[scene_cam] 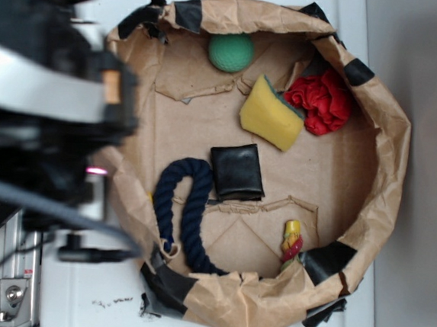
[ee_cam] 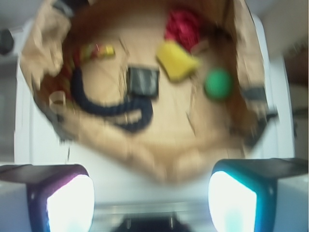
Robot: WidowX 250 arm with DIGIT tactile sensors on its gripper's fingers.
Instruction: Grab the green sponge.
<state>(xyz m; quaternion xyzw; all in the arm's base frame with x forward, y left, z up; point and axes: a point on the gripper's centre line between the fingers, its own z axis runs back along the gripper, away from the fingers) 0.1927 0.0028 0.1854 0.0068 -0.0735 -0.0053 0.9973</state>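
Your gripper (ee_cam: 152, 193) hangs spread and empty, just outside the brown paper nest (ee_cam: 145, 159), so nothing is in reach yet. The green sponge (ee_cam: 176, 60) lies well ahead of it and slightly right, yellow face up, touching the red cloth (ee_cam: 182, 26). The green ball (ee_cam: 218, 83) sits nearer, right of the sponge; steer past it.

We find the green sponge (scene_cam: 272, 115) (ee_cam: 176, 61) lying on the brown paper floor, tilted at an angle. It is a yellow foam block with a thin dark green layer along one edge. That edge touches a red cloth (scene_cam: 321, 100).
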